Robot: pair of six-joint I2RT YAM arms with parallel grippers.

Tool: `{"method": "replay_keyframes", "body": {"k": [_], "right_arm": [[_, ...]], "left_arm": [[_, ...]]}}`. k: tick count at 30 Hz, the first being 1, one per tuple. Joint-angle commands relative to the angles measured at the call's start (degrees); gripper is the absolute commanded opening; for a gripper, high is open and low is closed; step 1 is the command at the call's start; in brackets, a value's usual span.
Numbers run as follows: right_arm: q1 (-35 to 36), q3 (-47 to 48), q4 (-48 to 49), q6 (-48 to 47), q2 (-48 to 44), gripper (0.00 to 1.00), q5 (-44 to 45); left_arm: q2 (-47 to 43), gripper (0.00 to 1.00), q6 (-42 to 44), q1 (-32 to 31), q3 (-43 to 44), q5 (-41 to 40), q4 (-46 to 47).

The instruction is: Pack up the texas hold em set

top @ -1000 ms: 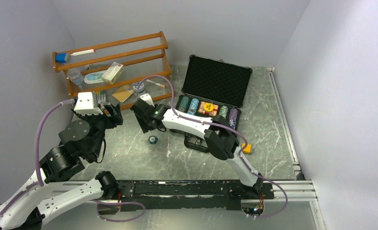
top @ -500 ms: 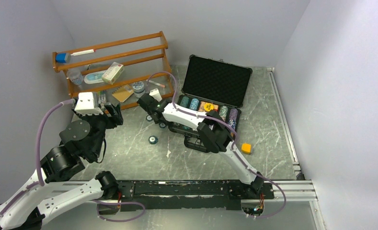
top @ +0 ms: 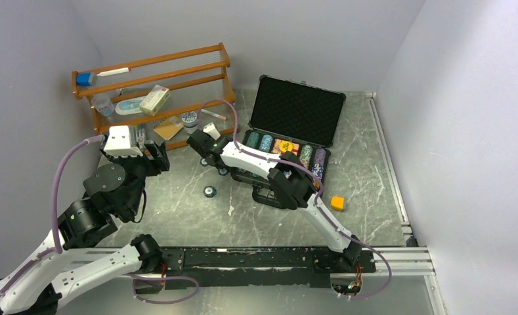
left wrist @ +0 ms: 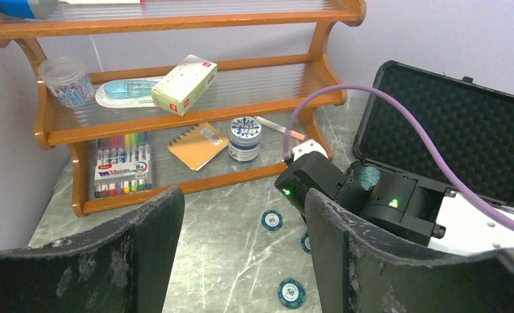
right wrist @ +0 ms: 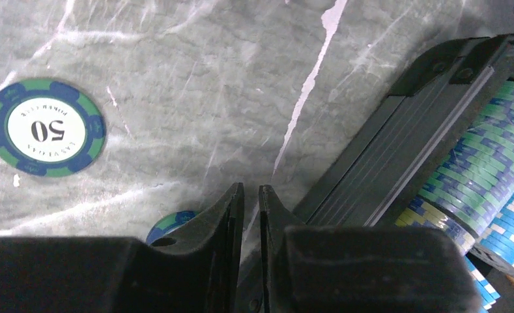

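Observation:
The black case [top: 297, 110] lies open at the back, its lid up. Rows of striped chips [top: 264, 143] fill its tray. Loose blue-green chips lie on the table left of it: one [top: 209, 191] alone, two [top: 222, 171] by my right gripper [top: 210, 159]. That gripper points down at the table, shut with only a thin slit and nothing between the fingers. In the right wrist view one chip [right wrist: 43, 128] lies to the left and another [right wrist: 171, 222] sits partly under the left finger [right wrist: 225, 215]; the case edge [right wrist: 397, 153] is to the right. My left gripper [left wrist: 244, 195] hangs open and empty.
An orange wooden rack [top: 224, 79] with markers, a notebook, a box and a small tin stands at the back left, close behind the right gripper. A small orange cube [top: 337, 203] rests on the table right of the case handle.
My right gripper has moved a little toward the back right, dropped to the table beside the loose chips, and closed its jaws. The left arm has barely moved.

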Motion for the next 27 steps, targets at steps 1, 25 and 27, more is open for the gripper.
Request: {"method": "replay_keyframes", "body": {"k": [1, 25, 27], "right_arm": [[0.83, 0.02, -3.59, -5.73, 0.93, 0.20, -3.60], [0.95, -5.80, 3.49, 1.91, -6.37, 0.45, -22.35], [0.92, -6.27, 4.33, 4.13, -6.70, 0.52, -22.44]], "left_arm": [[0.12, 0.73, 0.48, 0.13, -0.26, -0.64, 0.81], [-0.12, 0.72, 0.12, 0.13, -0.32, -0.47, 0.63], [-0.07, 0.72, 0.21, 0.13, -0.34, -0.49, 0.70]]}}
